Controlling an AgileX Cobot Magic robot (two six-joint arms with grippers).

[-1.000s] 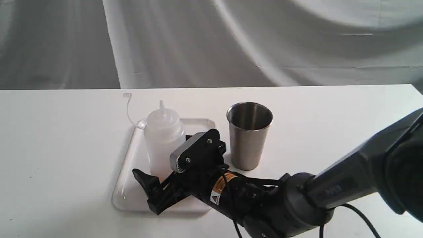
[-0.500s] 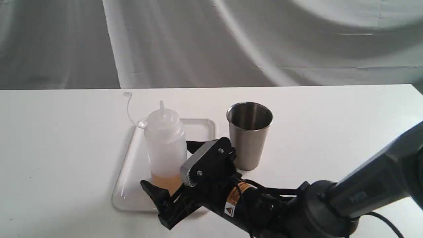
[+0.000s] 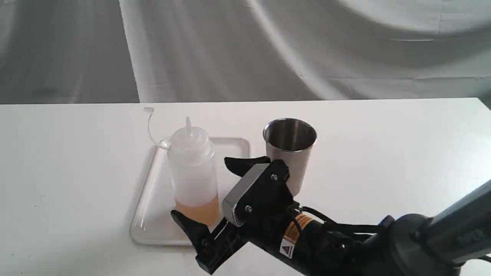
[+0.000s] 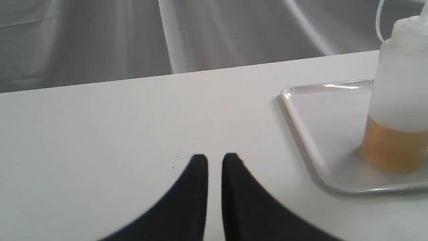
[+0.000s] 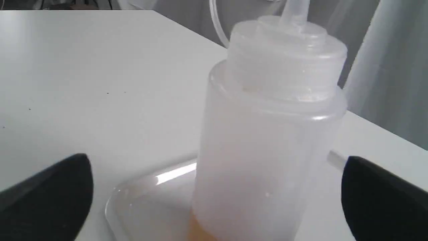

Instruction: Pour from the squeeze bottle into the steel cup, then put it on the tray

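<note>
The whitish squeeze bottle stands upright, amber liquid low inside.

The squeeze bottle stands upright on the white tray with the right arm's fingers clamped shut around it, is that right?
Not quite. The squeeze bottle does stand upright on the tray, but the right fingers are spread wide open, clear of it on either side. The right wrist view shows the gaps.

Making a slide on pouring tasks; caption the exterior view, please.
Open right pincer close to the upright squeeze bottle on the tray, with the steel cup standing beside the tray.
</note>
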